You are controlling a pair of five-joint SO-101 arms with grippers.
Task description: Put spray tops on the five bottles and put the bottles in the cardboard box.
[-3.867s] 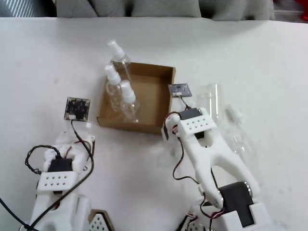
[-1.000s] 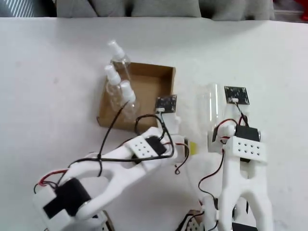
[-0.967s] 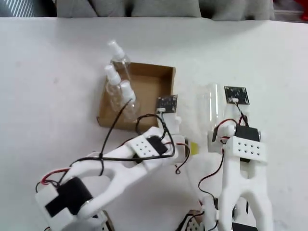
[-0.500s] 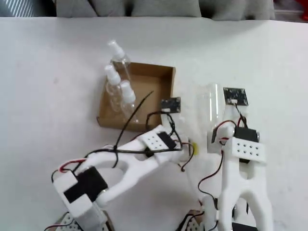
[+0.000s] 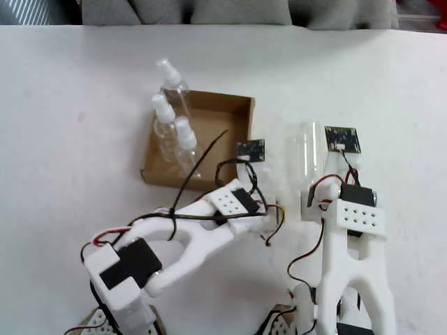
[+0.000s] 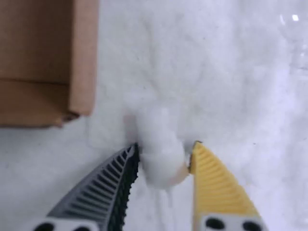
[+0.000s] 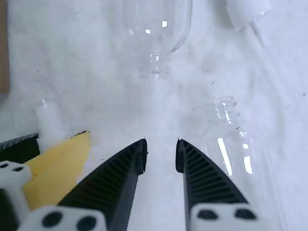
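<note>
**Spray top 4 of 5 in the grip**

Upper centre of the high view: cardboard box (image 5: 225,136) with 3 capped bottles (image 5: 185,148) inside. Stretched across lower centre, just past the box's lower right corner: left gripper (image 6: 164,149), clamped on a loose spray top (image 6: 161,166). At right: right gripper (image 7: 161,153), narrowly parted, empty, facing 2 uncapped bottles (image 7: 159,21). Next, likely: lift, line up with a neck, screw on

Three capped bottles (image 5: 174,136) lie in the cardboard box (image 5: 225,136), along its left side (one overhangs the far wall). Just right of the box's near corner, a spray top (image 6: 159,166) sits between the left gripper (image 6: 164,146)'s fingers. Farther right lie two open bottles (image 7: 159,21).
</note>
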